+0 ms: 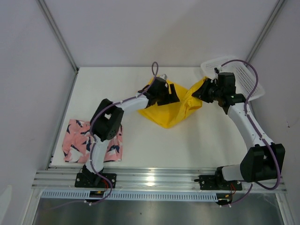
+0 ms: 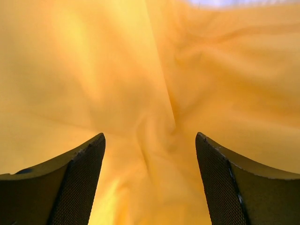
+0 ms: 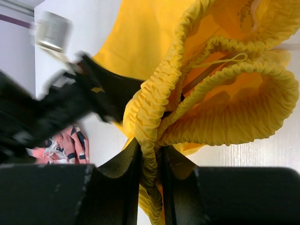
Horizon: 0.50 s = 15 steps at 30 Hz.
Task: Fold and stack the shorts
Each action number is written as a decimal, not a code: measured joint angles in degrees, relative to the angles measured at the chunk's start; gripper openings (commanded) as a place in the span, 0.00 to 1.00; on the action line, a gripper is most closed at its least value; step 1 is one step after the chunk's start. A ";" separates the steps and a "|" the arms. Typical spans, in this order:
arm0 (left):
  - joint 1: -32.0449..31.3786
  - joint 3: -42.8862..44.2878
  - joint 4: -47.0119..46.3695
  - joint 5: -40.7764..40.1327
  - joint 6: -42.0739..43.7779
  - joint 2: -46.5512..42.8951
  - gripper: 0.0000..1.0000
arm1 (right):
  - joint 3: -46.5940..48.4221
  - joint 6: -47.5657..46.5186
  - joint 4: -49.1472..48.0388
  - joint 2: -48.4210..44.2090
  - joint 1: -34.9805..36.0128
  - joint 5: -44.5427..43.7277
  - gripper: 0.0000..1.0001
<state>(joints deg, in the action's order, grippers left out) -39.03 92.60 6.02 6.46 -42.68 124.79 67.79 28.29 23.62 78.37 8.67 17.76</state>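
Bunching at mid-table, the yellow shorts [image 1: 168,112] were pinched at the waistband by the right gripper [image 3: 150,161]. The left gripper [image 2: 150,159] stood spread over the cloth, gripping nothing. The pink shorts [image 1: 93,140] lay flat at the near-left corner.

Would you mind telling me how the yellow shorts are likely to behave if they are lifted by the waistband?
Probably floppy: the yellow shorts drape in soft, creased folds. Likely light, since the right gripper holds them by a thin pinch of elastic waistband. The smooth fabric may slide, so a loose grip could slip.
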 measured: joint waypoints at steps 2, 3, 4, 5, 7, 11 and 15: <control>3.17 -0.13 1.36 1.51 0.74 -3.04 0.80 | 0.00 -0.46 0.52 0.02 -1.05 1.25 0.00; 4.79 -0.13 1.92 1.79 1.29 -4.61 0.80 | 0.00 -0.83 0.85 0.00 -1.46 1.75 0.00; 6.43 -0.15 2.43 1.84 1.92 -6.23 0.80 | 0.00 -1.20 1.18 0.02 -1.73 2.19 0.00; 8.11 -0.35 2.89 1.84 2.64 -7.85 0.80 | 0.00 -1.51 1.46 0.00 -1.79 2.49 0.00; 11.56 -0.68 4.26 1.70 4.11 -10.60 0.79 | 0.00 -2.25 2.03 0.02 -1.77 3.26 0.00; 17.00 -0.57 8.15 -1.01 7.43 -12.15 0.79 | 0.17 -3.23 2.75 0.39 -1.77 4.50 0.00; 19.56 -3.21 12.02 -3.39 9.81 -12.13 0.79 | 1.57 -4.22 3.85 1.86 -1.77 5.25 0.00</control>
<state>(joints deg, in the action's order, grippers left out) -19.46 89.38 18.04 3.07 -32.86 112.66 69.36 24.08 27.46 80.23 6.90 23.00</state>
